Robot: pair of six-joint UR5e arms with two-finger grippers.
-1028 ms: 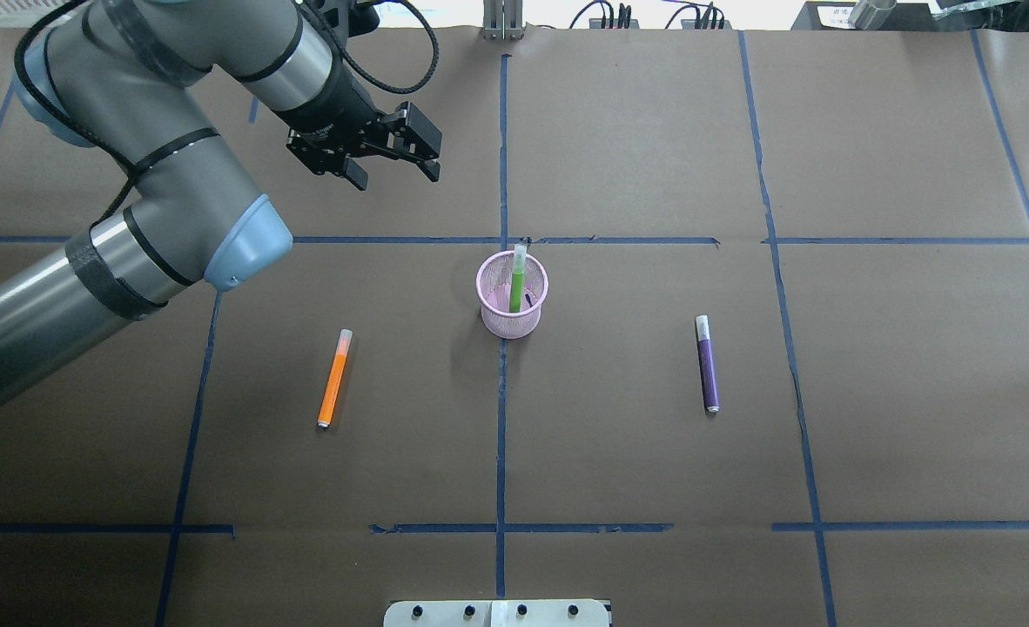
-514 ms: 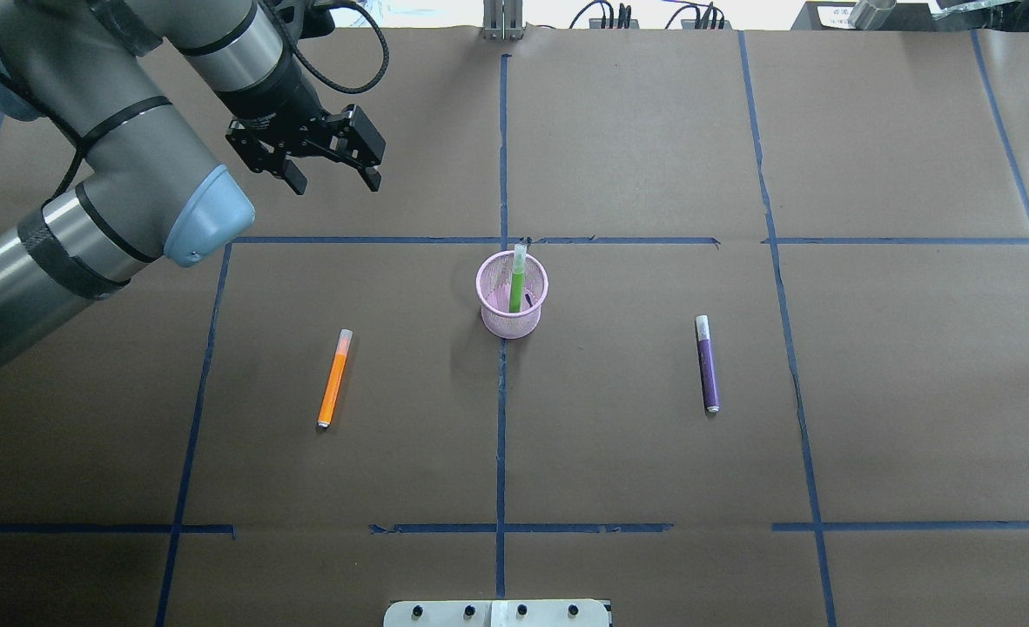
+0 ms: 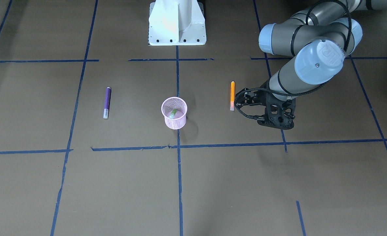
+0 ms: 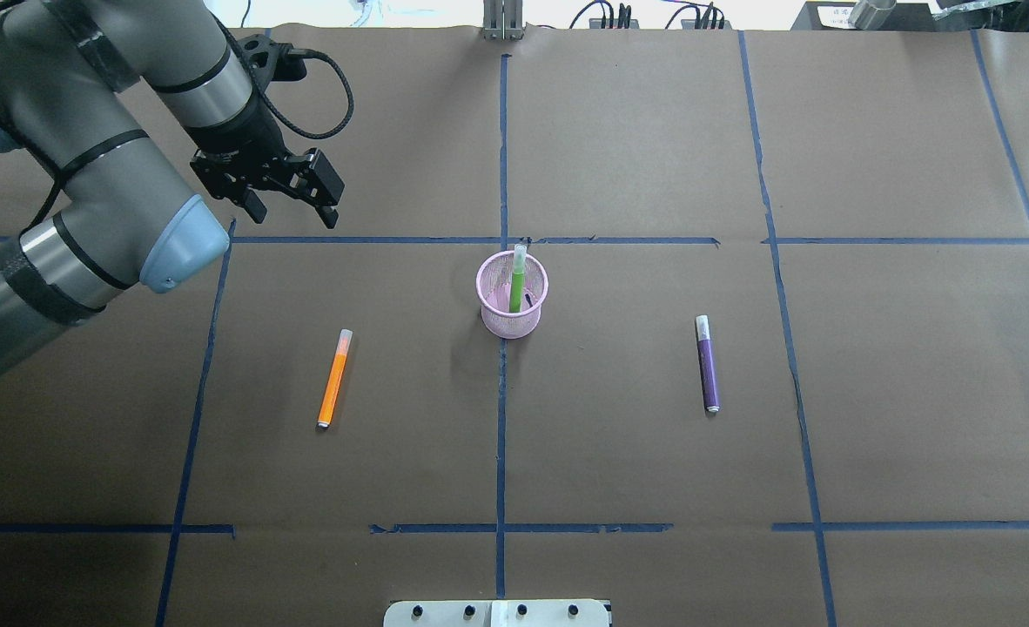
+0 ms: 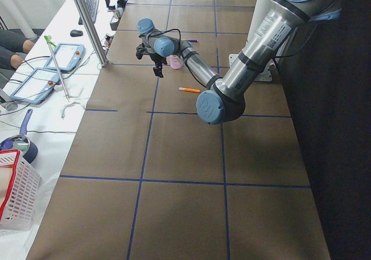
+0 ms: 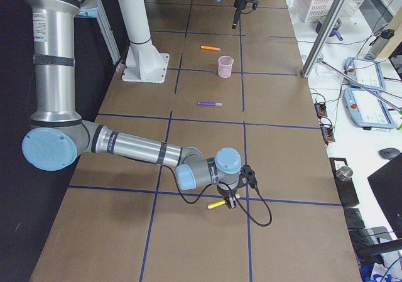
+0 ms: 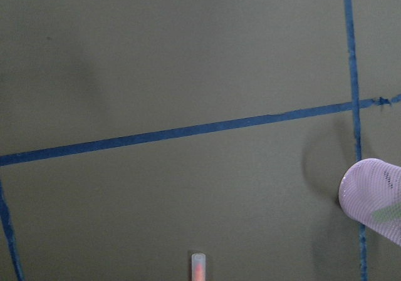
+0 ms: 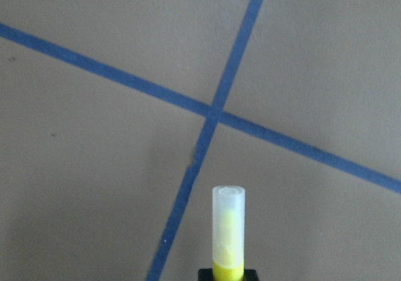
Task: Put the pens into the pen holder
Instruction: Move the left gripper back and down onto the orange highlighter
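Note:
The pink mesh pen holder [image 4: 506,326] stands at the table's centre with the green pen [image 4: 515,283] upright in it. The orange pen [image 4: 333,379] lies flat to its left and the purple pen [image 4: 708,364] lies flat to its right. My left gripper [image 4: 292,209] is open and empty above the table, beyond the orange pen and left of the holder. Its wrist view shows the orange pen's cap [image 7: 198,267] and the holder [image 7: 369,193]. My right gripper [image 6: 229,200] is far off to the right, shut on a yellow pen [image 8: 228,237] just above the table.
The white robot base [image 3: 177,23] stands at the table's robot side. Blue tape lines [image 4: 501,157] grid the brown table cover. A white-and-red basket [image 5: 14,196] and tablets [image 5: 61,57] lie on the side bench beyond the table's far edge.
My left arm has swung left and back toward the robot, away from the holder, with its gripper still open. The green, orange and purple pens and the holder have not moved.

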